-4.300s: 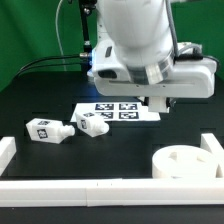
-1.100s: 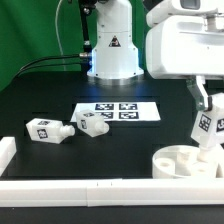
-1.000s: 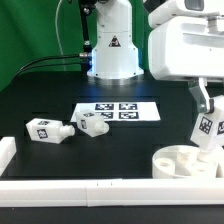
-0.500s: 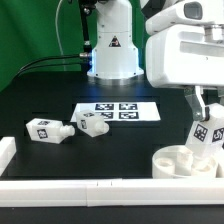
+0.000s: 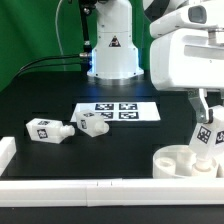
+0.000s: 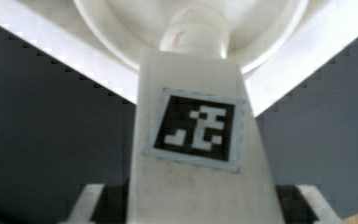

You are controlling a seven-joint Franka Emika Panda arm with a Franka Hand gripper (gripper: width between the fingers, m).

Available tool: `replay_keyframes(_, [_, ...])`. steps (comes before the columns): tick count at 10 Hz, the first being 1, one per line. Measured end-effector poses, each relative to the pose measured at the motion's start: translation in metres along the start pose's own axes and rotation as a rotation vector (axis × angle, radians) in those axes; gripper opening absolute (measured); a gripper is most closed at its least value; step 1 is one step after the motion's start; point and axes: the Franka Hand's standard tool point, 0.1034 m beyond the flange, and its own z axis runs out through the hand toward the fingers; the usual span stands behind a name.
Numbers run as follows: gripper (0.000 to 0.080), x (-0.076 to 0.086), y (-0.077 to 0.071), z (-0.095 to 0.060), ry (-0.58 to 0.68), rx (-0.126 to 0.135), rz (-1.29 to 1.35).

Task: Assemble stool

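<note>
Three short white stool legs show in the exterior view, each bearing a black-and-white square tag. One, the held leg (image 5: 207, 136), is pinched near its top by the tool (image 5: 208, 112), whose two fingers press against its sides. It hangs nearly upright, leaning a little so that its top tips toward the exterior view's right. Its lower end meets the upper face of the seat (image 5: 180, 163), a thick round white disc lying flat on the black table (image 5: 40, 95), near the front corner at the exterior view's right. We cannot tell whether that end sits in a socket or only touches the surface.

The other two legs lie on their sides, well apart from the seat. The outer leg (image 5: 42, 129) is toward the exterior view's left, and the inner leg (image 5: 93, 123) is just beside it, at a corner of the marker board (image 5: 122, 111). A white front rail (image 5: 90, 190) borders the table's near edge.

In the wrist view we look down the held leg (image 6: 197, 130), its tag facing us, with the seat (image 6: 123, 40) beyond its far end.
</note>
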Motion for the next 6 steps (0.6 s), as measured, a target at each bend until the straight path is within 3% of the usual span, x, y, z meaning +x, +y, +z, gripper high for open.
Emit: replay_keyframes(6, [0.0323, -0.0015, 0.005, 0.0037, 0.02, -0.01, -0.003])
